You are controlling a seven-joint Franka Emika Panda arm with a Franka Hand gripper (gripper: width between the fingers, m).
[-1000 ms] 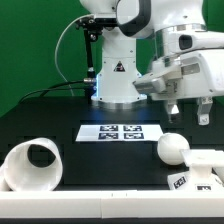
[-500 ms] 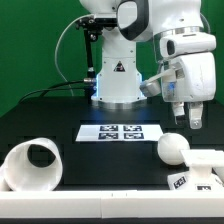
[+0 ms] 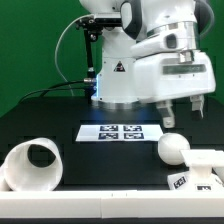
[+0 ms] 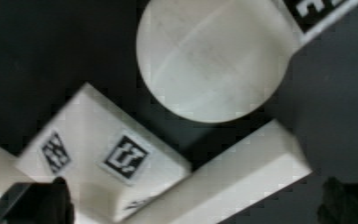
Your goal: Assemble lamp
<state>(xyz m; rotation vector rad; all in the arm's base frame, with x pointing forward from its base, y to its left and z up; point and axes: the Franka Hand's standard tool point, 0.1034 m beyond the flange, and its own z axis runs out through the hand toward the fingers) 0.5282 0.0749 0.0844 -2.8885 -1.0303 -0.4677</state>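
Nothing I can read as words: the only label on the arm (image 3: 160,50) is a black triangle sticker (image 3: 117,68) on its pedestal, and the rest is black-and-white square tags, four on the marker board (image 3: 122,131) and two on the base (image 3: 205,162). In the exterior view the board lies flat on the black counter (image 3: 60,120) near the middle. The shade (image 3: 32,165) lies on its side at 8 o'clock, well apart from the other parts, its open mouth turned toward the camera. The bulb (image 3: 172,148) rests at 4 o'clock, just beside the base at 5 o'clock; I cannot tell whether they touch. A green backdrop (image 3: 30,40) stands behind. The arm's bulk fills the 1 o'clock quarter and hides the counter behind it. The jaws are spread wide, gripping nothing, and hang above the bulb, clear of it. On the wrist view the dark fingertips (image 4: 34,197) sit far apart, with the round bulb (image 4: 211,60) and the tagged base (image 4: 96,125) below them.
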